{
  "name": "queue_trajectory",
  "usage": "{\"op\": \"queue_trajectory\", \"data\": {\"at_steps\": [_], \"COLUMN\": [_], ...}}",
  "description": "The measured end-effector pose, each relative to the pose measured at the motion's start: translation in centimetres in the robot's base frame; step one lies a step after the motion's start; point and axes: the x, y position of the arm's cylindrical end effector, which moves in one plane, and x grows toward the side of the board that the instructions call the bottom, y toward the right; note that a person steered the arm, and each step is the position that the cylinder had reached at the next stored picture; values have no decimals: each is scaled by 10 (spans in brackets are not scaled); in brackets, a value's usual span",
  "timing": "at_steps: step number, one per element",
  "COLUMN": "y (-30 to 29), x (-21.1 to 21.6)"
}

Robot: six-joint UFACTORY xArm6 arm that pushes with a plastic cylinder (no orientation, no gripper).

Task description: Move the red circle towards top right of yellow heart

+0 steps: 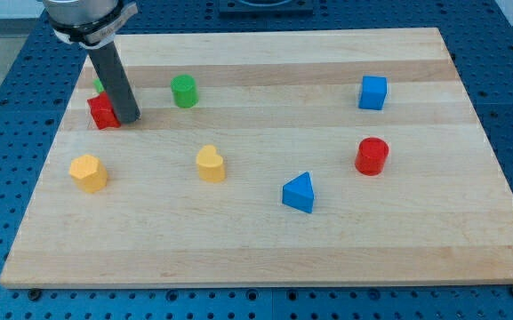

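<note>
The red circle (372, 156) stands at the view's right, on the wooden board (265, 240). The yellow heart (210, 164) lies near the board's middle, well to the left of the red circle. My tip (128, 118) is at the view's upper left, touching the right side of a red block (102, 111) of unclear shape. The tip is far from both the red circle and the yellow heart.
A green cylinder (184, 91) stands right of the tip. A green block (100, 85) is mostly hidden behind the rod. A yellow block (88, 172) lies at the left. A blue triangle (299, 193) lies below the middle, a blue cube (372, 92) at the upper right.
</note>
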Motion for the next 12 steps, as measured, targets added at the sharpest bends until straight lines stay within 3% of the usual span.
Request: {"op": "queue_trajectory", "data": {"at_steps": [1, 4, 5, 6, 7, 9, 10, 12], "y": [77, 384, 457, 461, 396, 191, 208, 367], "x": [20, 27, 47, 91, 94, 15, 8, 17]}}
